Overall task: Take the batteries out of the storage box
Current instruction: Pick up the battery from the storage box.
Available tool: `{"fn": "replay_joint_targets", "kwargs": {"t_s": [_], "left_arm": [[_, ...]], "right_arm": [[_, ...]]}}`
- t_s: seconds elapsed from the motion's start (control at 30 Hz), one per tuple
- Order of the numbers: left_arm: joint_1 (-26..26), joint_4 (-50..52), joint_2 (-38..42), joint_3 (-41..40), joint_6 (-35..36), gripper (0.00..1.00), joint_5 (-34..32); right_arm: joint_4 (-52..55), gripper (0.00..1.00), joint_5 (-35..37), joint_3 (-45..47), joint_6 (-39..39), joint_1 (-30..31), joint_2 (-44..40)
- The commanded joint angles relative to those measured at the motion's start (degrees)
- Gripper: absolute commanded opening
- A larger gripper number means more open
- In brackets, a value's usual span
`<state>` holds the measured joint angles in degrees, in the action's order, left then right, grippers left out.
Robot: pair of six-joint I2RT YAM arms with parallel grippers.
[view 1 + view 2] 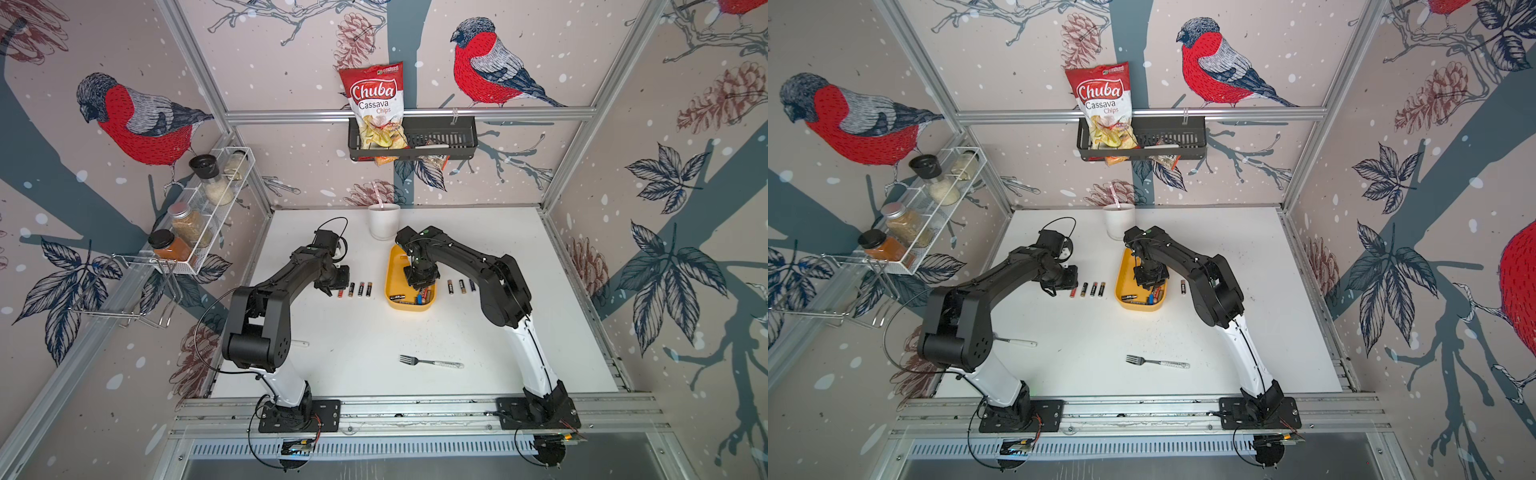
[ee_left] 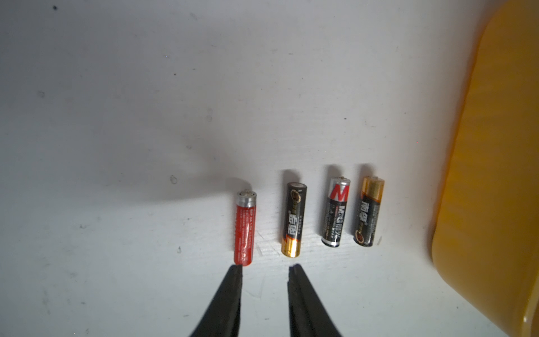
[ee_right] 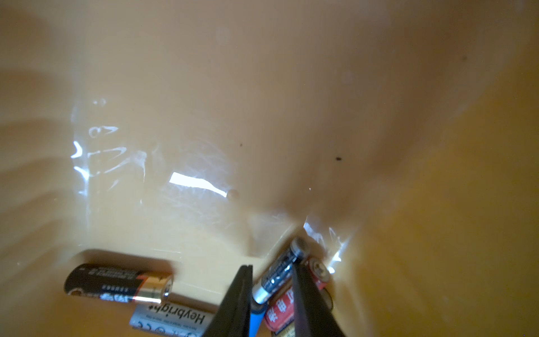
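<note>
fork (image 1: 430, 362), white cup (image 1: 383, 222), chips bag (image 1: 376, 104)

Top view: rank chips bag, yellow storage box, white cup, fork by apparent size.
In a top view, largest first:
1. chips bag, though it hangs up on the back wall, so depth may skew it
2. storage box
3. white cup
4. fork, longer than the cup but far thinner

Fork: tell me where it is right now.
In both top views the fork lies flat on the white table near the front edge, slightly right of middle, well in front of the yellow box, tines pointing left.
</note>
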<state>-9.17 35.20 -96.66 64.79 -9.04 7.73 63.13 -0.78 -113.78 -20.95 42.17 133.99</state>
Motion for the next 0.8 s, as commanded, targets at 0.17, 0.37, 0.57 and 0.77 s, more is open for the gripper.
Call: {"fn": "replay_joint_targets", "kwargs": {"t_s": [0.17, 0.37, 0.57, 0.77], "left_arm": [[0.1, -0.1, 0.4, 0.0, -0.1, 0.32, 0.5], [0.1, -0.1, 0.3, 0.3, -0.2, 0.32, 0.6], [-0.1, 0.0, 0.2, 0.7, -0.2, 0.32, 0.7], [-0.1, 0.1, 0.1, 0.7, -0.2, 0.32, 0.7]], "right_arm": [[-0.6, 0.30, -2.2, -1.0, 0.9, 0.8, 0.6], [0.6, 0.30, 0.1, -2.7, 0.4, 1.1, 0.7], [1.5, 0.33, 2.3, -2.8, -0.6, 0.8, 0.7], [1.8, 0.34, 2.3, -1.7, -1.0, 0.5, 0.8]]}}
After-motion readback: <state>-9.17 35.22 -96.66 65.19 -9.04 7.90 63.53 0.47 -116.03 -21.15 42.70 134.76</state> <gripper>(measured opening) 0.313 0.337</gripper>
